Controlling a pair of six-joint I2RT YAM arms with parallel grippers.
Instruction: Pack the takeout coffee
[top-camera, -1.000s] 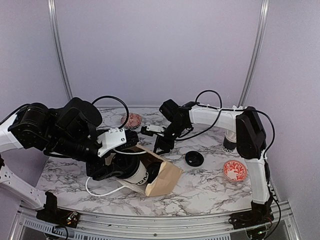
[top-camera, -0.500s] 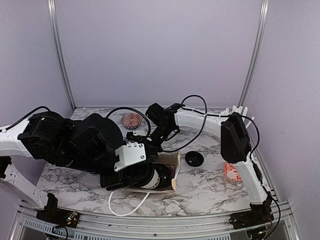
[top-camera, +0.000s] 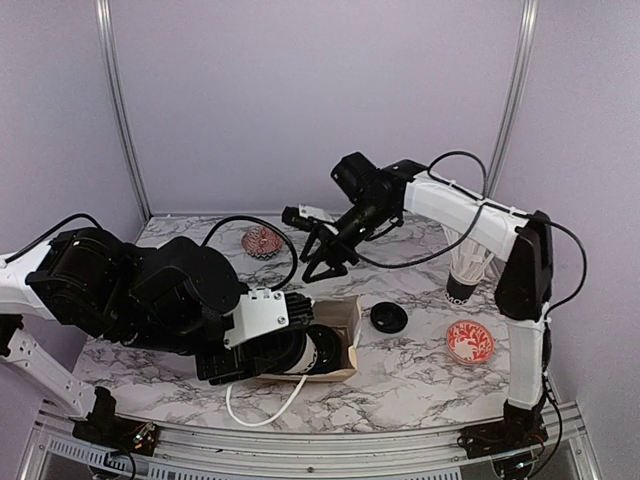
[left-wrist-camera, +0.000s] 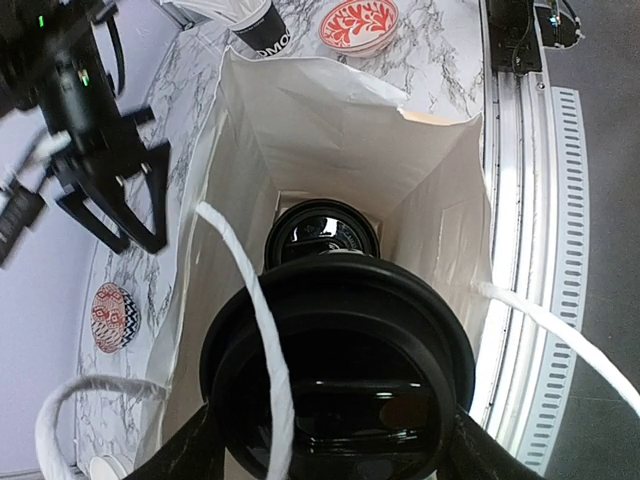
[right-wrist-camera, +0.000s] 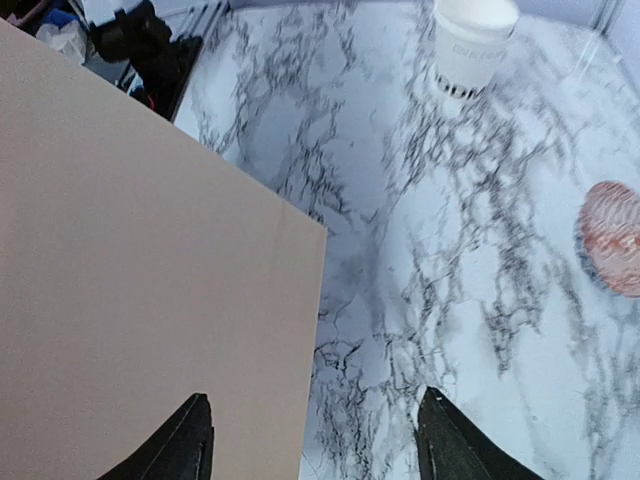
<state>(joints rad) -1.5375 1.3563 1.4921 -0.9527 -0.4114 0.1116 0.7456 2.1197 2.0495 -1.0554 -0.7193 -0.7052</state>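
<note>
Marble table (top-camera: 410, 375) with a paper bag (left-wrist-camera: 330, 130) standing upright, mouth up. A loose black lid (top-camera: 388, 318) and a red-patterned bowl (top-camera: 470, 342) lie on the right arm's side of it, a dark cup of white sticks (top-camera: 462, 285) behind them, and a second bowl (top-camera: 264, 240) at the back. A white cord handle (left-wrist-camera: 270, 370) crosses the bag's mouth. The left gripper (left-wrist-camera: 330, 440) clamps a lidded cup (left-wrist-camera: 335, 340) at the mouth; another lidded cup (left-wrist-camera: 322, 232) sits at the bag's bottom. The right gripper (top-camera: 320, 270) hangs behind the bag, jaws spread, empty.

Cup (left-wrist-camera: 322, 232) deep in bag (left-wrist-camera: 440, 190), lid (top-camera: 388, 318) up
</note>
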